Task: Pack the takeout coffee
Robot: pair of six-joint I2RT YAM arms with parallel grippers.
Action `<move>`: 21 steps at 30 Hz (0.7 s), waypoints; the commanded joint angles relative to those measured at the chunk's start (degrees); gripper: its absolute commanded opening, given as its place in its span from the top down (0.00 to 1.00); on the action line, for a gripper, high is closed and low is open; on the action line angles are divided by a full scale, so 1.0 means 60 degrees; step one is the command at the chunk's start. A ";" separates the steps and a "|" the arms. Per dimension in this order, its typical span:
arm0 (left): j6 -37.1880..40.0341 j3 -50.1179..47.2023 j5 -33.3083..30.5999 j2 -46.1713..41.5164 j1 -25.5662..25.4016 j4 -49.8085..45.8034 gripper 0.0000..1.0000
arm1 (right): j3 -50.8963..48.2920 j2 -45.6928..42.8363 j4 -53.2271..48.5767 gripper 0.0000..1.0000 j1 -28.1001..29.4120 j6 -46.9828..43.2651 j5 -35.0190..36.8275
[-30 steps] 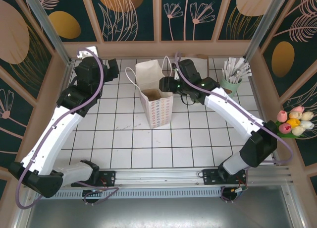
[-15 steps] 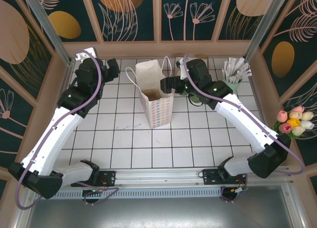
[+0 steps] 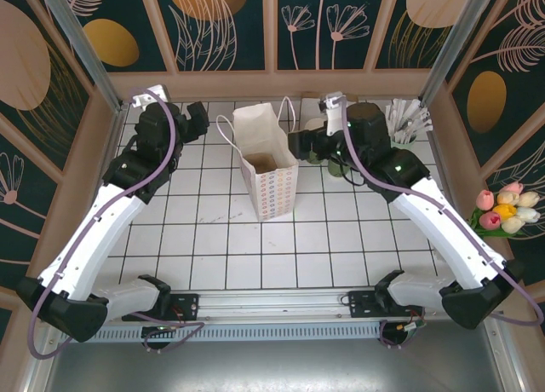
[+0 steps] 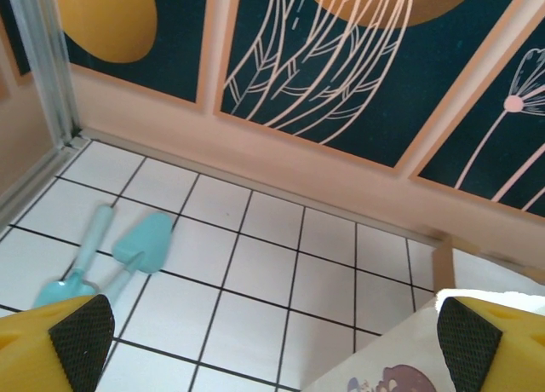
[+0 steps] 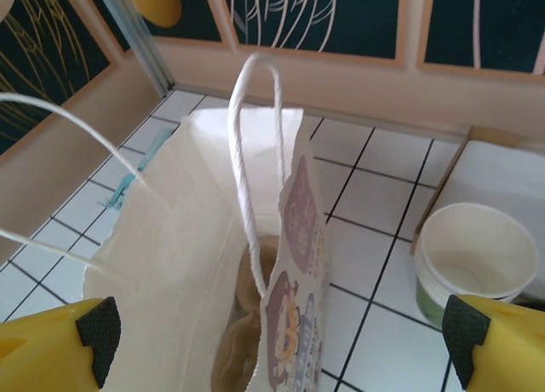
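Note:
The white paper bag (image 3: pixel 269 172) stands upright mid-table with its mouth open. In the right wrist view I look down into the bag (image 5: pixel 196 264) and see tan rounded shapes at its bottom. The takeout coffee is partly in view right of the bag. My right gripper (image 3: pixel 300 143) hovers just right of the bag's rim, open, and its fingers (image 5: pixel 98 337) straddle the bag's printed side with nothing gripped. My left gripper (image 3: pixel 197 119) hangs open over bare tiles at the back left, with a bag corner (image 4: pixel 400 366) beside its right finger.
Lidless green cups with cream insides (image 5: pixel 477 260) stand right of the bag, next to a white box (image 5: pixel 502 179). Teal spoons (image 4: pixel 111 256) lie on the tiles at the back left. A cup of sachets (image 3: pixel 400 128) stands at the back right, tulips (image 3: pixel 507 209) at the right edge.
My right gripper has drawn back to the right, away from above the bag's mouth, and its jaws have spread wider. The left arm has barely moved.

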 commanded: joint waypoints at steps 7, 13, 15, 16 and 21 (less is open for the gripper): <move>-0.0546 -0.0602 0.0501 -0.0576 0.0042 0.1143 0.01 | 0.0228 0.0294 0.0745 0.01 -0.2459 0.1107 -0.0554; -0.0501 -0.0736 0.0489 -0.0618 0.0041 0.1096 0.01 | 0.0354 0.1128 0.0910 0.01 -0.3539 0.1549 -0.0945; -0.0515 -0.0793 0.0561 -0.0651 0.0048 0.1127 0.01 | 0.0344 0.1346 0.0946 0.01 -0.3846 0.1655 -0.1159; -0.0550 -0.0851 0.0628 -0.0666 0.0041 0.1143 0.01 | 0.0287 0.1406 0.1039 0.01 -0.3960 0.1625 -0.1293; -0.0701 -0.1100 0.0748 -0.0750 0.0046 0.1093 0.01 | -0.0047 0.1500 0.1277 0.02 -0.4320 0.0987 -0.1929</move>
